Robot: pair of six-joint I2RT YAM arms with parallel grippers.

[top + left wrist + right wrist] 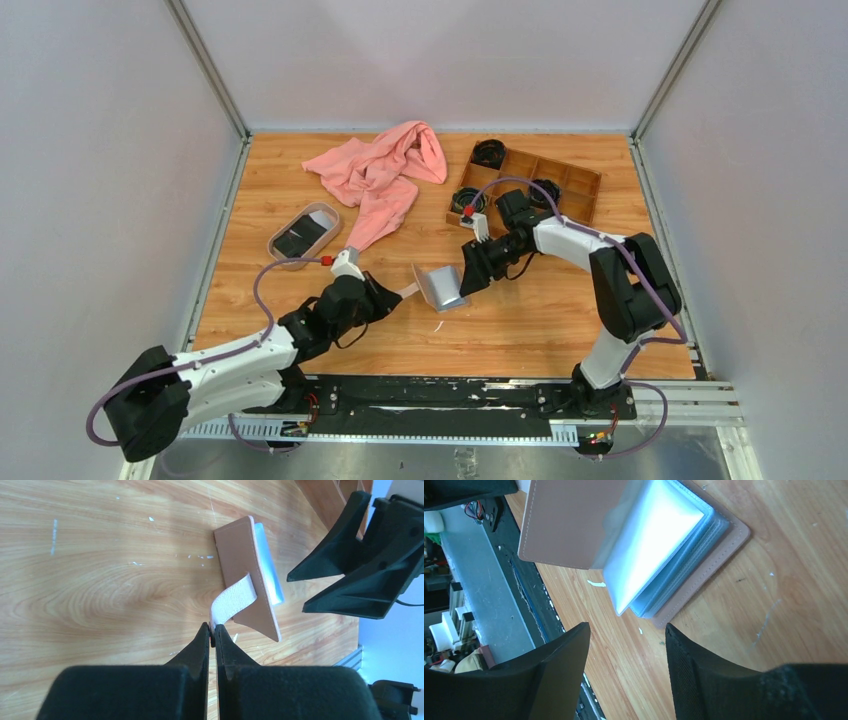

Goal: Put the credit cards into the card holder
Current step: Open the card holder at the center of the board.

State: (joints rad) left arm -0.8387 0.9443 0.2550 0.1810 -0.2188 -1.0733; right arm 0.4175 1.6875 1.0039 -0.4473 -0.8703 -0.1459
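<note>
On the wooden tabletop [300, 335], an oval clear tray [273, 243] holds dark credit cards [303, 236]; a brown compartment box [560, 168] holds black coils [488, 152]. The tan leather card holder [440, 287] stands open mid-table, left gripper [212, 631] clenched on its pale strap [232, 597], right gripper [626, 630] spread beside it.

Wooden table [560, 320] carries a pink cloth [380, 175]; an oval tray [272, 243]; a compartment box [577, 190]; the card holder [440, 288].

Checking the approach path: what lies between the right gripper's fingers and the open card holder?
Only bare wooden table and a tiny pale speck separate the right gripper from the card holder, as the right wrist view shows.
</note>
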